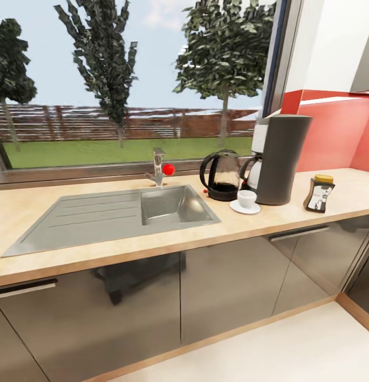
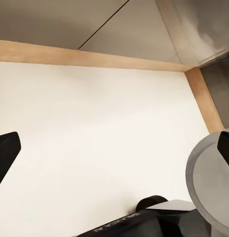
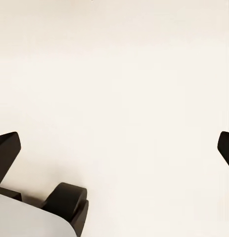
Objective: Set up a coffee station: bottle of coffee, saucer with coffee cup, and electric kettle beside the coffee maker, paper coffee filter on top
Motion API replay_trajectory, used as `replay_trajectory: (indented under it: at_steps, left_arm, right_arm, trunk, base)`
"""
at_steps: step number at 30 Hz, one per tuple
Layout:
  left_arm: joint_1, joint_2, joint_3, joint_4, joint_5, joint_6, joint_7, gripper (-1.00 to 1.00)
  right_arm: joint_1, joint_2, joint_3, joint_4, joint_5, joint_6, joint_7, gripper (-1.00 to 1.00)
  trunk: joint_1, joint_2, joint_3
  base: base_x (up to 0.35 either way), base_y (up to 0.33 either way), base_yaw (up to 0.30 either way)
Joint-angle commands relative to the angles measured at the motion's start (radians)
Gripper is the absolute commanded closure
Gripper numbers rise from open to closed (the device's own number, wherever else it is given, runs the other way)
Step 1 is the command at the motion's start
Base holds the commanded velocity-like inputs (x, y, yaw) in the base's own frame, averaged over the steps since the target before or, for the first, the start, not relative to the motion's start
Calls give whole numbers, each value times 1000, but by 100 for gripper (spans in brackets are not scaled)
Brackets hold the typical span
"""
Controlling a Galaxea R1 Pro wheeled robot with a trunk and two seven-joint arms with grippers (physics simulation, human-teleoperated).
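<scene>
We see the coffee maker [image 1: 280, 158] standing on the wood-grain surface [image 1: 41, 207] right of the sink [image 1: 120, 209]. The glass kettle [image 1: 222, 175] is just beside it on the left. The cup [image 1: 247, 198] sits on its saucer [image 1: 245, 208] in front of both. The coffee jar [image 1: 319, 193] stands to the right, near the front edge. Left claw [image 2: 114, 148] and right claw [image 3: 116, 148] hang released over pale floor [image 3: 114, 74], holding nothing.
</scene>
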Motion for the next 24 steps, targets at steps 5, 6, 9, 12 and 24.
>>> replay_trajectory:
  at_steps: [5,6,9,12,24]
  left_arm:
    - [0,0,-1,-1,0,-6,-1,-100]
    - [0,0,-1,-1,0,-6,-1,-100]
    - [0,-1,-2,-1,0,-6,-1,-100]
    - [0,-1,-3,-1,0,-6,-1,-100]
    - [0,-2,-3,-1,0,-7,-1,-100]
  right_arm:
    - [-1,0,8,0,-10,-3,3,-100]
    - [-1,0,8,1,-10,-3,3,-100]
    - [-1,0,8,1,-10,-3,3,-100]
    - [-1,0,8,1,-10,-3,3,-100]
    - [-1,0,8,2,-10,-3,3,-100]
  trunk:
    - [0,0,-1]
    - [0,0,-1]
    - [0,0,-1]
    - [0,0,-1]
    - [0,0,-1]
  base:
    - [41,-270,17]
    - [88,-285,8]
    - [107,-290,5]
    - [124,-295,2]
    - [138,-298,0]
